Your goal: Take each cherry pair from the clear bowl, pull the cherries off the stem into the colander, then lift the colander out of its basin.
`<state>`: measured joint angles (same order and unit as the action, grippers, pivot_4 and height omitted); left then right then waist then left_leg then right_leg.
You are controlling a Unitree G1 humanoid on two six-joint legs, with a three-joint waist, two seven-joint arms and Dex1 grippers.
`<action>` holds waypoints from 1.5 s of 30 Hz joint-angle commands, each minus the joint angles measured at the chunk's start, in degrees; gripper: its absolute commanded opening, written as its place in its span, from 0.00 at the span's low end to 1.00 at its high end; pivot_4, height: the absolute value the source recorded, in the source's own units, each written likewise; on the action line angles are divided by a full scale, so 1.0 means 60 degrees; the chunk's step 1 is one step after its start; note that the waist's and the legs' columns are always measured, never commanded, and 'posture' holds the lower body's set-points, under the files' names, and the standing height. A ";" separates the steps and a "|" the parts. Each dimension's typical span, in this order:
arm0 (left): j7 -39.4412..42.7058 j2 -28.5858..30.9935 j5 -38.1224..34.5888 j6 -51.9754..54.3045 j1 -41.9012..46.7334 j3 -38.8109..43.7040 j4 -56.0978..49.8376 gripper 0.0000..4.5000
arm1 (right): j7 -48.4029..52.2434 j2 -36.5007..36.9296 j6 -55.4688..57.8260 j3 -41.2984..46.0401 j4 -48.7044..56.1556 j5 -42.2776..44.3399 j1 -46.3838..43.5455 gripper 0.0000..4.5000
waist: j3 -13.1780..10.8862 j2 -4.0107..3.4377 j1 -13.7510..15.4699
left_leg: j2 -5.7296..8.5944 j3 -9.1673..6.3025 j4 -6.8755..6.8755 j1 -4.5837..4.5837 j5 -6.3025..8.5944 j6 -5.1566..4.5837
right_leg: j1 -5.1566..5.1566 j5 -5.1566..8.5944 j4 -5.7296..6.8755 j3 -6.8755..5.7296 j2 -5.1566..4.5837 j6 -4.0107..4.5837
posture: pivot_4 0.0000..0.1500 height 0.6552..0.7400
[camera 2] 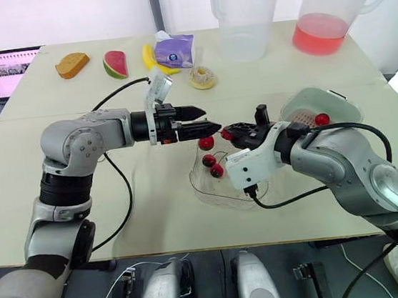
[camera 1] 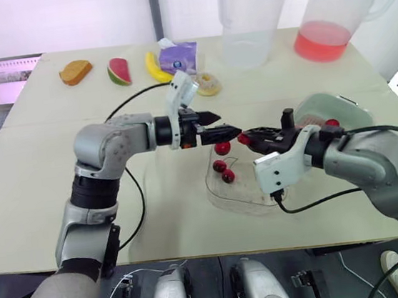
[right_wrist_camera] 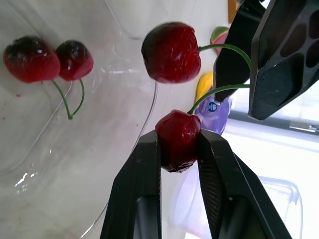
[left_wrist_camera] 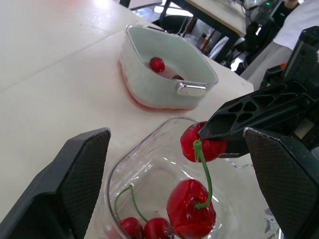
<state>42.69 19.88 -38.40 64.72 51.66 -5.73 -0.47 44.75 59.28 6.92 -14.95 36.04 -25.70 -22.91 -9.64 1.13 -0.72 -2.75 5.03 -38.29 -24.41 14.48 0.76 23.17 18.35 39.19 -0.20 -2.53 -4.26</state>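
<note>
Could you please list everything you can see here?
table: one, beige, under everything.
clear bowl: one, transparent, table centre.
cherry pair: one, red, inside the bowl.
second cherry pair: one, red, above the bowl.
colander: one, pale, in its basin right of the bowl, cherries inside.
clear pitcher: one, far edge.
red-liquid pitcher: one, far right.
bread, watermelon slice, banana, doughnut: one each, far side.
tissue pack: one, purple, beside the banana.
laptop: one, beyond the far-left corner.
left gripper: black, open.
right gripper: black, shut on one cherry.
</note>
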 commanded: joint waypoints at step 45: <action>-0.1167 -0.0342 -0.1159 0.1227 0.0199 0.1186 -0.0821 0.00 | 0.1730 -0.2056 0.2224 0.1170 0.0537 0.0812 -0.0049 0.81 | 0.0000 0.0000 0.0016 | 0.0003 -0.0002 -0.0001 0.0006 -0.0003 0.0006 | -0.0010 0.0000 0.0005 -0.0001 -0.0002 0.0000 | 1.00 1.00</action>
<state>34.34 16.79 -45.53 74.13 51.78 1.11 -3.50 54.03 47.43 16.50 -10.69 36.69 -22.88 -22.74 -9.64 1.13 -0.62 -2.73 5.01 -38.29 -24.37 14.46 0.79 23.11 18.35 39.22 -0.21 -2.54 -4.26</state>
